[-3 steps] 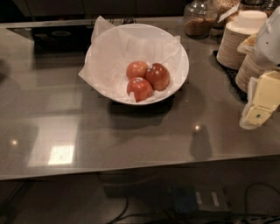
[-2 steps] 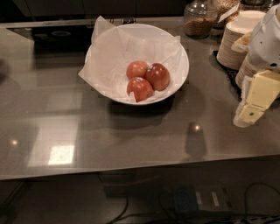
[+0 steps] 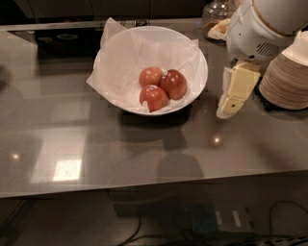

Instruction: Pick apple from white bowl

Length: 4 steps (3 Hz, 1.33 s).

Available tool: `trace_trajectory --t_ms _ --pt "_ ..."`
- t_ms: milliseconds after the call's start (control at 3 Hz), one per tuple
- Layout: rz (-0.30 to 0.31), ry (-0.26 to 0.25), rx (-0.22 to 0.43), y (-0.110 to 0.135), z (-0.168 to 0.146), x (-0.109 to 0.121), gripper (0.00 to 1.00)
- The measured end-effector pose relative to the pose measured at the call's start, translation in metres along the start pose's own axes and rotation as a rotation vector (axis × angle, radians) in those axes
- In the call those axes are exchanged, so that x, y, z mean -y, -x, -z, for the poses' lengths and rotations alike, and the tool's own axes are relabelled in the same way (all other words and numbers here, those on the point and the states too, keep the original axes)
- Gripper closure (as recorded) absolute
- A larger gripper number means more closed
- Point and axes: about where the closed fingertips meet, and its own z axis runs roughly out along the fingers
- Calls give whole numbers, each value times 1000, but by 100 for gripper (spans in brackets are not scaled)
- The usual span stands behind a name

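Note:
The white bowl (image 3: 195, 50), lined with crinkled white paper, stands at the back middle of the grey counter. Three apples lie in it. The apple (image 3: 175, 84), the darkest and deep red, lies at the right of the group with a small pale sticker at its top left. A paler orange-pink apple (image 3: 150, 76) lies to its left and a lighter red-orange apple (image 3: 154, 98) in front. My gripper (image 3: 227, 109) hangs from the white arm (image 3: 262, 24) just right of the bowl, outside its rim, pointing down at the counter. It holds nothing that shows.
A stack of beige paper bowls (image 3: 288, 77) stands at the right edge, close behind the gripper. A glass jar (image 3: 216, 14) stands at the back right. A dark inset panel (image 3: 57, 41) lies at the back left. The counter's front edge (image 3: 144, 190) runs across the lower part of the view.
My gripper has moved left and slightly back, from the far right edge to just beside the bowl's right rim. More of the white arm shows. The bowl and apples have not moved.

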Motion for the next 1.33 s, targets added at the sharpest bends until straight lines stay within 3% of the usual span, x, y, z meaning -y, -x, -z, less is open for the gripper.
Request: trace_trajectory --t_ms 333,667,1333 --pt "70 7 103 31 -12 12 0" --pt "70 7 103 31 -12 12 0" --pt "100 36 146 48 -48 41 1"
